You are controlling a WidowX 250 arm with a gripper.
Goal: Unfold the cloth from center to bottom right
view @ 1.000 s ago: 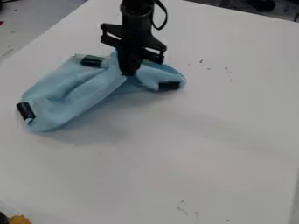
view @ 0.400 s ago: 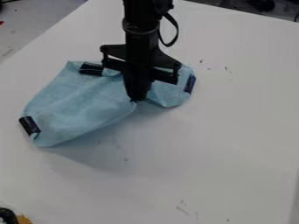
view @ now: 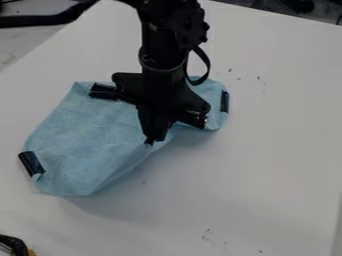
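Camera view: light blue cloth [view: 83,142] partly spread, its broad part left of and below the jaws, a smaller part reaching up and right behind them. Jaws narrow, pinching the cloth's near edge; black gripper [view: 155,138] hangs tips down. Black band [view: 103,91] on the cloth up and left of the jaws, another [view: 31,163] farther left and lower, a third [view: 224,101] up and right. White table [view: 260,175] beneath all. Small dark marks [view: 260,80] well apart, up and right.
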